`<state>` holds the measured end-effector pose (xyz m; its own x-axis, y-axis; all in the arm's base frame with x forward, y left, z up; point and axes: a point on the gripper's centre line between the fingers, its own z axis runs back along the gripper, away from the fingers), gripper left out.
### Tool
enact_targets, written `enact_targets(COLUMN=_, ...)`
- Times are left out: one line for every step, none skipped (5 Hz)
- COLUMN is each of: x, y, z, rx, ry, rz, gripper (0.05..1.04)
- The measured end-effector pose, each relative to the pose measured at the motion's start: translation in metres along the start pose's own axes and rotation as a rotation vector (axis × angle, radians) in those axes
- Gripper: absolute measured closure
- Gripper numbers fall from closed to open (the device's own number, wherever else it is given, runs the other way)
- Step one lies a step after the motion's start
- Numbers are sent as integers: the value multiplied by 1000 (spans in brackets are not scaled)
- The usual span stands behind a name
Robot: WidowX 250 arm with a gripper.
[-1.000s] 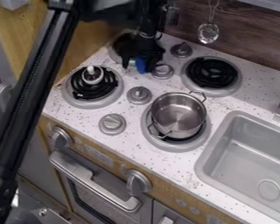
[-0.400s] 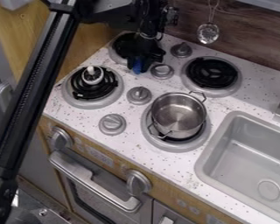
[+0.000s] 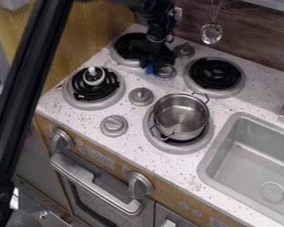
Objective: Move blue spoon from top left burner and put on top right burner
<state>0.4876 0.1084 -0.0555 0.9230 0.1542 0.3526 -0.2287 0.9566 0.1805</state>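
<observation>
You've got the blue spoon (image 3: 149, 68) up and left of the steel pot (image 3: 181, 116), just beside a round knob (image 3: 165, 72) that sits beyond that pot. Only a short blue piece peeks out from under the black gripper (image 3: 156, 62); that bit runs roughly up and down the view, lower end toward the countertop (image 3: 135, 135). Which way the bowl faces, you can't tell, and most of the long axis is hidden. Your gripper is closed on the spoon, though you can't tell how narrow the gap is.

Now the surface: pale, speckled, with the pot on its own burner. Up-left of the pot lies the top left burner (image 3: 120, 56), partly behind your gripper; up-right of it, the top right burner (image 3: 214, 76). Left of the pot, another coil burner (image 3: 91, 104) bears a small cup-like piece (image 3: 93, 79) with a white knob. Right of the pot, a grey sink (image 3: 251, 157); beyond the pot, dark wood panelling (image 3: 251, 42) with a round-headed metal utensil (image 3: 211, 33) hanging in front; below-left of it, an oven door handle (image 3: 88, 179).
</observation>
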Motion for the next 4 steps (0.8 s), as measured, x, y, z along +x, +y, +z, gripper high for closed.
enact_targets(x=-1, y=-62, z=35, rx=-67, ry=-69, rz=-140, gripper=671)
enact_targets(x=-11, y=-94, z=39, rx=-119, ry=-79, rz=-210, gripper=671)
enact_targets(x=-8, y=-105, z=44, rx=-136, ry=-54, rz=-237, gripper=671)
enact_targets(x=-20, y=-115, z=28, rx=-127, ry=25, rz=-248, gripper=591)
